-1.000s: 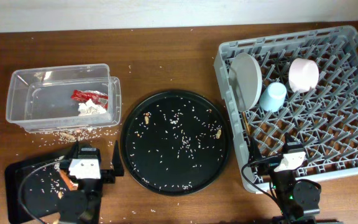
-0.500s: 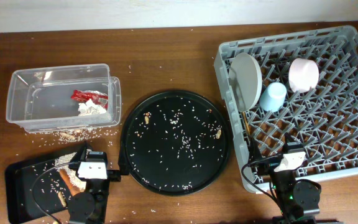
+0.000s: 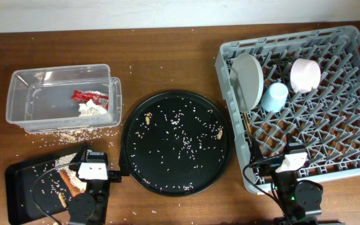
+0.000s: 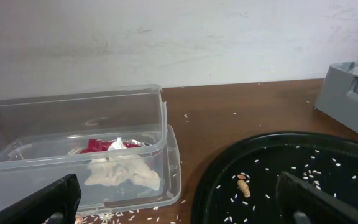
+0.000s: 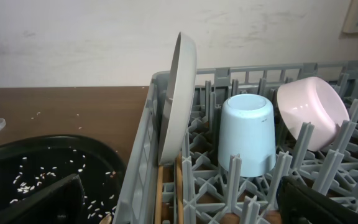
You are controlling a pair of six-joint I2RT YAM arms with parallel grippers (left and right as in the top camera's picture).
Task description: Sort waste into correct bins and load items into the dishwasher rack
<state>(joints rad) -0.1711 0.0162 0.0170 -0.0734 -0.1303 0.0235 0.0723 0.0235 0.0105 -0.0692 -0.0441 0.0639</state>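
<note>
The clear tub [image 3: 58,97] holds the red wrapper [image 3: 89,95] and the white tissue [image 3: 92,107]; both also show in the left wrist view, wrapper [image 4: 98,145] and tissue [image 4: 123,171]. The black bin [image 3: 20,187] at the front left holds the carrot piece [image 3: 67,180] and rice. Peanuts [image 3: 220,132] and rice lie on the round black tray [image 3: 177,142]. The rack [image 3: 330,125] holds the plate [image 3: 247,78] on edge, the blue cup [image 3: 274,97], the pink bowl [image 3: 305,74] and the chopsticks [image 3: 247,125]. My left gripper [image 4: 179,211] is open and empty between bin and tray. My right gripper [image 5: 179,205] is open and empty over the rack's front left corner.
Rice and peanuts are scattered on the wooden table in front of the clear tub [image 4: 73,143]. The tray's rim lies close to the rack's left wall [image 5: 145,162]. A pale wall stands behind the table.
My left arm has shifted a little to the right, from over the black bin toward the tray's edge, then held still. The right arm has not moved.
</note>
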